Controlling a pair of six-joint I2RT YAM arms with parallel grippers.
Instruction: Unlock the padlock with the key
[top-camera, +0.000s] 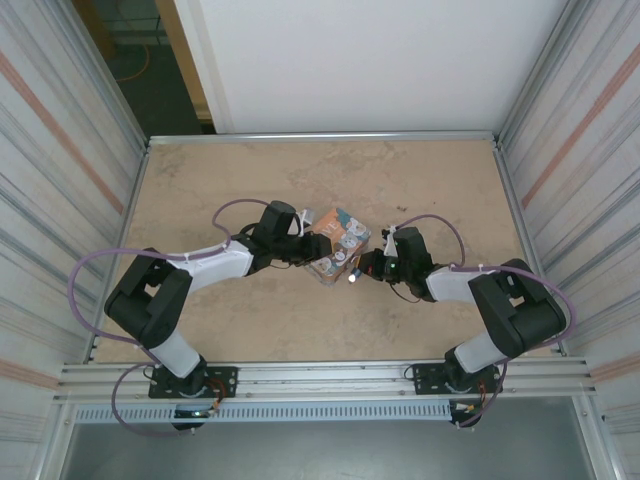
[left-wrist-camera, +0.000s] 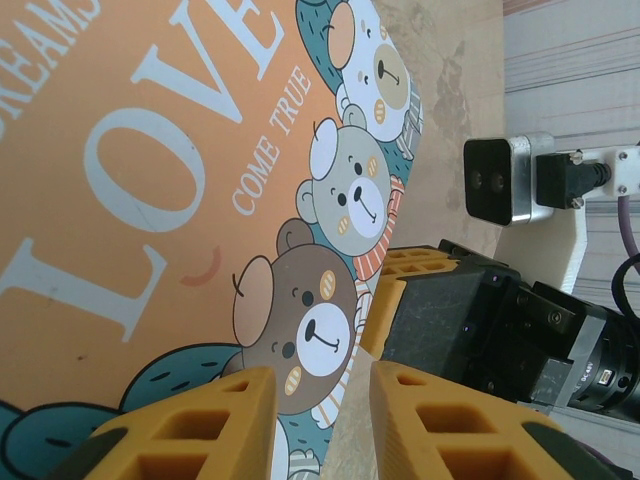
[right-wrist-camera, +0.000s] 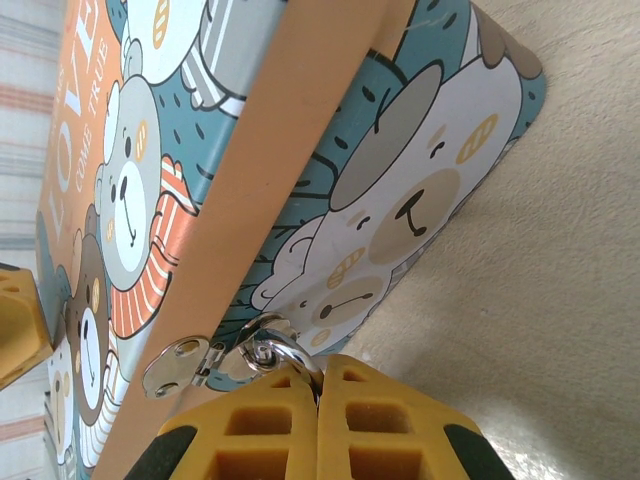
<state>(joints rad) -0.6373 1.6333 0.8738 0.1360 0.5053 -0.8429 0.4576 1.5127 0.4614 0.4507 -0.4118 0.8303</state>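
The orange "LOVE" tin box (top-camera: 338, 243) with cartoon bears lies mid-table. From its hasp (right-wrist-camera: 180, 365) hangs the padlock's silvery shackle (right-wrist-camera: 285, 352). The shackle runs down between the yellow fingers of my right gripper (right-wrist-camera: 320, 372), which is shut on it. The padlock's teal body shows just below the gripper's tip, and the key is hidden. My right gripper (top-camera: 362, 266) sits at the box's near right side, and a small shiny spot (top-camera: 352, 278) shows at its tip. At the box's left side my left gripper (top-camera: 308, 248) is open. My left gripper (left-wrist-camera: 322, 385) has one finger over the lid (left-wrist-camera: 150, 200) and the other past the lid's edge.
The beige tabletop (top-camera: 420, 180) is bounded by a metal frame and ribbed side walls (top-camera: 570, 150). In the left wrist view the right arm's black wrist body (left-wrist-camera: 470, 320) and its camera (left-wrist-camera: 500, 180) sit close beyond the box's edge. Purple cables loop from both arms.
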